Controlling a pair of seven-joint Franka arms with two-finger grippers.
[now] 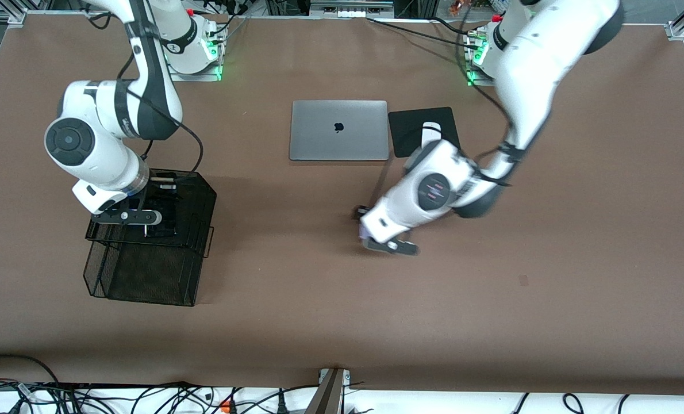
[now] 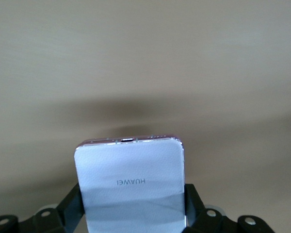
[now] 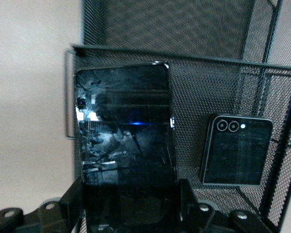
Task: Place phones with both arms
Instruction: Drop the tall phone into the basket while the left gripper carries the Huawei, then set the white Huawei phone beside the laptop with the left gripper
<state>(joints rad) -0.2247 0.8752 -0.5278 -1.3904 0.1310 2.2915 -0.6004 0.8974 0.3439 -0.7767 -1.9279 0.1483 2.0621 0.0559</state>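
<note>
Both claws grip phones [image 2: 131, 187] lengthwise, ends outward.

squarish phone [image 3: 236, 150] lies in the mesh tray [image 1: 195, 198], laptop [image 1: 339, 130] beside mousepad [image 1: 411, 129].

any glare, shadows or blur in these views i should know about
Front view: even light, with the left gripper slightly smeared and a soft shadow on the table by the mesh basket. Left wrist view: a dark shadow lies above the pale lilac phone, whose lower part is shaded. Right wrist view: the long black phone throws back streaky reflections; the small black phone looks faintly streaked.
</note>
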